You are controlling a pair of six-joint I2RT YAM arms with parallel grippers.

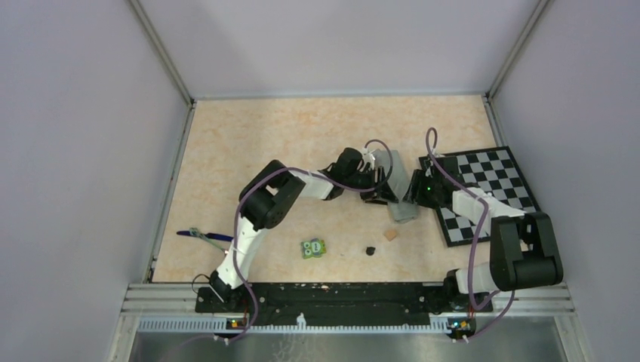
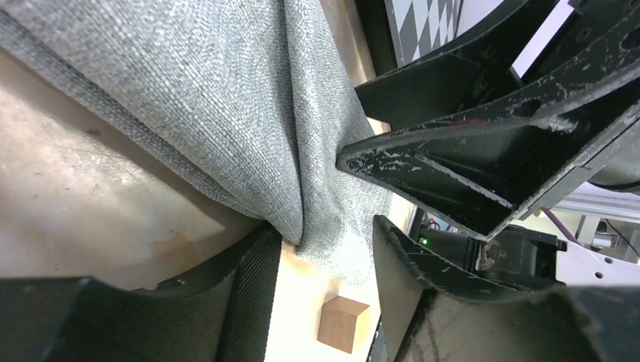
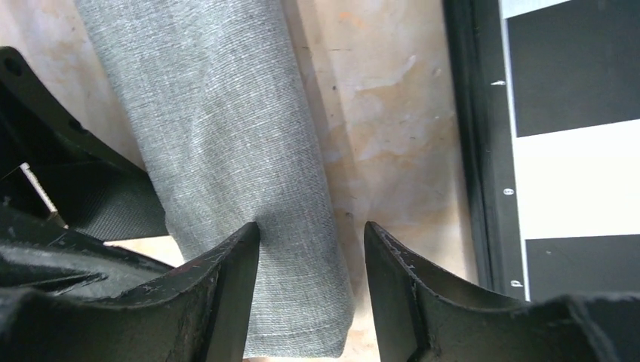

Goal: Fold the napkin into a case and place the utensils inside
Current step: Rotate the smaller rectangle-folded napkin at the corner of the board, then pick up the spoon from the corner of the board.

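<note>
Now, the napkin (image 1: 398, 197): it lies folded into a narrow strip right of the tabletop's (image 1: 302, 136) centre, just beside the left edge of the checkerboard mat (image 1: 490, 185).
Handling: you are dealing with soft, light, woven cloth. It will sag, slide on itself and lose its folds if you drag it. Take it at the folded long edge, pinching all layers together.
Left gripper (image 2: 324, 256): the fingers stand about half apart, astride a raised fold of cloth that brushes both of them. From the wrist view you cannot tell whether it is truly pinched.
Right gripper (image 3: 311, 256): the fingers are parted over the strip's end. Cloth touches one finger, bare tabletop shows beside the other, and nothing is gripped.
Utensils (image 1: 204, 235): they lie well apart from the cloth, near the tabletop's left edge.
In the way: your two grippers sit very close across the strip, so watch for a knock. The tan cube (image 1: 390, 234) sits just near the strip's near end.
Also around: the green owl block (image 1: 314, 248) and a small dark piece (image 1: 370, 250) lie toward the near edge.
</note>
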